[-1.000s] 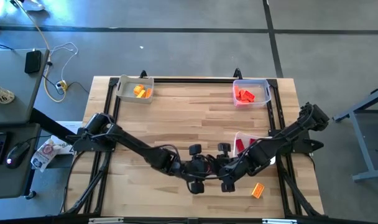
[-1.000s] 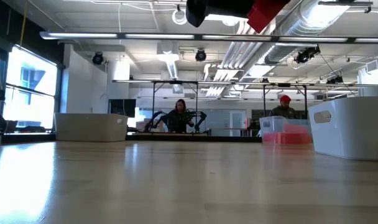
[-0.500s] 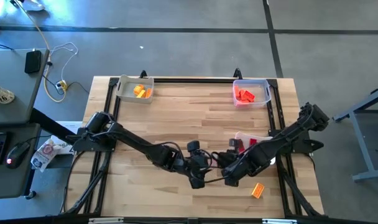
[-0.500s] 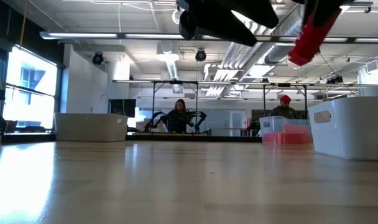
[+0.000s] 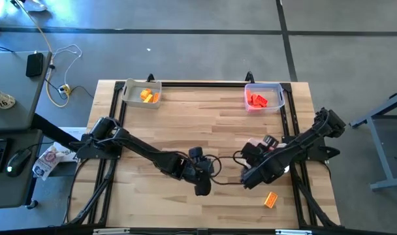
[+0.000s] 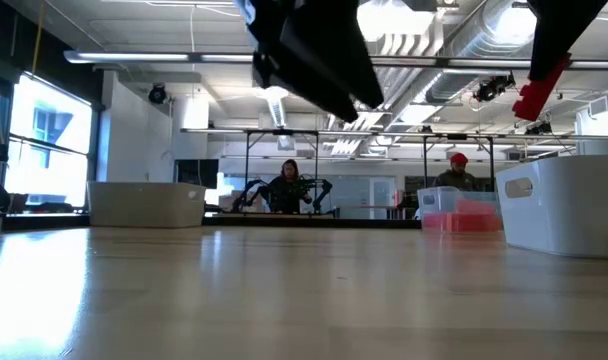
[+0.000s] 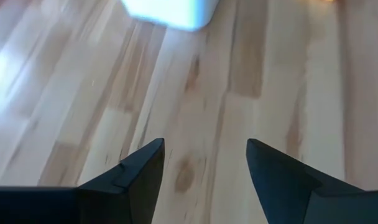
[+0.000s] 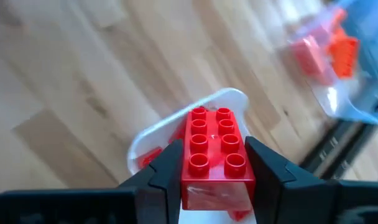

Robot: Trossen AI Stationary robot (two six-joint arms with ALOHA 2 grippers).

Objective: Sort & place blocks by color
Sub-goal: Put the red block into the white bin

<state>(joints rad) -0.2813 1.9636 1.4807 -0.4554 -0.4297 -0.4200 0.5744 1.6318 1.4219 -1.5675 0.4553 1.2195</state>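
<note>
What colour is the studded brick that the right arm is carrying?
Red. The brick shows best in the right wrist view, clamped between the right gripper's jaws.

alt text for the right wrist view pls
The right end effector grips a red studded brick between its two dark fingers, held above a white tray holding more red pieces on the wooden table. Farther off, a clear tray holds orange-red bricks.
</note>
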